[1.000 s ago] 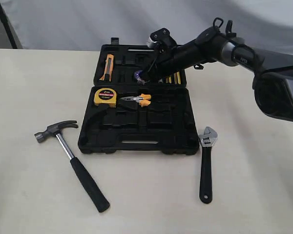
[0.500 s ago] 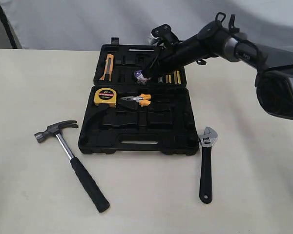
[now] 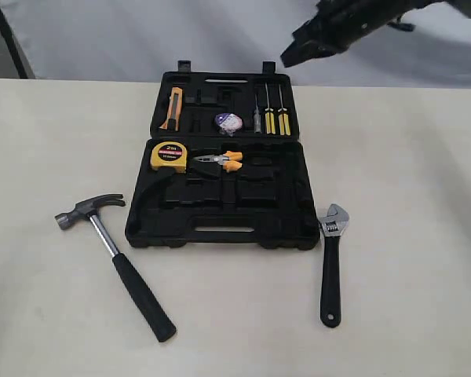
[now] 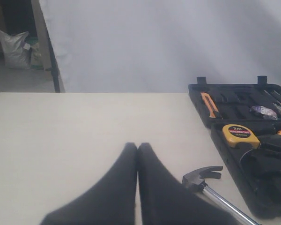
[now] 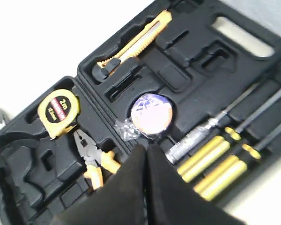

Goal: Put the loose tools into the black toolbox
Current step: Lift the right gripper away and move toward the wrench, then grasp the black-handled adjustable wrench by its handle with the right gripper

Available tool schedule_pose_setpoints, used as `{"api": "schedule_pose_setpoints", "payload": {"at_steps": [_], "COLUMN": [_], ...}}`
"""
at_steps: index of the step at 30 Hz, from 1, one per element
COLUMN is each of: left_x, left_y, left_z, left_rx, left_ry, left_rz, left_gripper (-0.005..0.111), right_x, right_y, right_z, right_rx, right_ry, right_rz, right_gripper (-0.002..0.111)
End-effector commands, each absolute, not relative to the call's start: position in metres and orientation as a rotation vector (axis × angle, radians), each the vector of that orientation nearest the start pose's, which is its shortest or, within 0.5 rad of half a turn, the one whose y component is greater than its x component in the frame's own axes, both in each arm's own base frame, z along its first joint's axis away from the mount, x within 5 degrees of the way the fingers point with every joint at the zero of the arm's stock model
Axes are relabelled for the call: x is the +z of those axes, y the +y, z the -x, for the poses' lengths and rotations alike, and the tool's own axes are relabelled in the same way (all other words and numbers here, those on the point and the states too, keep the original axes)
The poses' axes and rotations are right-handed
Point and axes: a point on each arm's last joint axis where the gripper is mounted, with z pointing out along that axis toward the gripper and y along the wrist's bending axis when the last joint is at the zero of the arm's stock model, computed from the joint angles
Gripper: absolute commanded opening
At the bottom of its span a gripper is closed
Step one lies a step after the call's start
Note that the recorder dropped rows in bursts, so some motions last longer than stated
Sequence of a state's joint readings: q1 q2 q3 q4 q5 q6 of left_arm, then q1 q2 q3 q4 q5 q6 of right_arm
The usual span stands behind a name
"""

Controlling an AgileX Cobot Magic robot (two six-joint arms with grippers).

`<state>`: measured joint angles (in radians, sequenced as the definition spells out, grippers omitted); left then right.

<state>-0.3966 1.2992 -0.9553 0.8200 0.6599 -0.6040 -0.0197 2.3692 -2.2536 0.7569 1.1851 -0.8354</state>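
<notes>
As it hovers, right hand [image 5: 146, 149] closed, empty.

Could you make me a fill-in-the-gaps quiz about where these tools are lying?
The tape roll lies ____ the black toolbox.
In the exterior view, the hammer lies on the table to the toolbox's ____.
The wrench lies on the table to the toolbox's ____.
The right gripper has its jaws ____.
Missing words: inside; left; right; shut.
</notes>
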Motion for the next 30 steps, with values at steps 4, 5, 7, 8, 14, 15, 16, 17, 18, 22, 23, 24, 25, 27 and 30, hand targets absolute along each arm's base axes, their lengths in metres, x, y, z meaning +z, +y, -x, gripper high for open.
{"api": "schedule_pose_setpoints", "payload": {"at_steps": [4, 5, 7, 8, 14, 15, 16, 17, 18, 22, 23, 24, 25, 27, 30], "left_x": [0.307, 0.307, 0.307, 0.307, 0.307, 0.307, 0.307, 0.307, 0.307, 0.307, 0.307, 0.307, 0.307, 0.307, 0.307], "left_y": [-0.066, -0.066, -0.066, -0.066, -0.066, -0.066, -0.066, -0.066, -0.066, -0.066, -0.066, -0.066, -0.066, -0.066, -0.066], "left_z": [-0.263, -0.263, -0.263, -0.263, -0.263, -0.263, -0.263, -0.263, -0.263, -0.263, -0.263, -0.263, -0.263, -0.263, -0.263], "left_rx": [0.348, 0.348, 0.348, 0.348, 0.348, 0.348, 0.348, 0.348, 0.348, 0.348, 0.348, 0.348, 0.348, 0.348, 0.348], "left_ry": [2.223, 2.223, 2.223, 2.223, 2.223, 2.223, 2.223, 2.223, 2.223, 2.223, 2.223, 2.223, 2.223, 2.223, 2.223], "left_rz": [-0.306, -0.306, -0.306, -0.306, -0.306, -0.306, -0.306, -0.306, -0.306, -0.306, -0.306, -0.306, -0.306, -0.306, -0.306], "left_gripper": [0.001, 0.001, 0.001, 0.001, 0.001, 0.001, 0.001, 0.001, 0.001, 0.001, 0.001, 0.001, 0.001, 0.001, 0.001], "right_x": [0.272, 0.270, 0.267, 0.266, 0.250, 0.246, 0.238, 0.234, 0.224, 0.200, 0.197, 0.193, 0.187, 0.178, 0.169], "right_y": [0.015, 0.014, 0.015, 0.014, 0.010, 0.012, 0.019, 0.025, 0.039, 0.080, 0.087, 0.093, 0.099, 0.101, 0.094], "right_z": [-0.479, -0.471, -0.457, -0.450, -0.376, -0.362, -0.339, -0.330, -0.309, -0.282, -0.281, -0.281, -0.281, -0.283, -0.283], "right_rx": [0.604, 0.592, 0.564, 0.521, 0.282, 0.261, 0.261, 0.272, 0.323, 0.408, 0.413, 0.412, 0.379, 0.330, 0.244], "right_ry": [2.456, 2.495, 2.522, 2.515, 2.411, 2.401, 2.395, 2.400, 2.433, 2.504, 2.510, 2.522, 2.536, 2.583, 2.646], "right_rz": [0.684, 0.680, 0.651, 0.613, 0.326, 0.301, 0.260, 0.258, 0.268, 0.388, 0.390, 0.397, 0.398, 0.354, 0.294], "right_gripper": [-0.001, -0.001, -0.001, -0.001, -0.001, -0.001, -0.001, -0.001, -0.001, 0.000, 0.000, 0.004, 0.017, 0.038, 0.039]}}
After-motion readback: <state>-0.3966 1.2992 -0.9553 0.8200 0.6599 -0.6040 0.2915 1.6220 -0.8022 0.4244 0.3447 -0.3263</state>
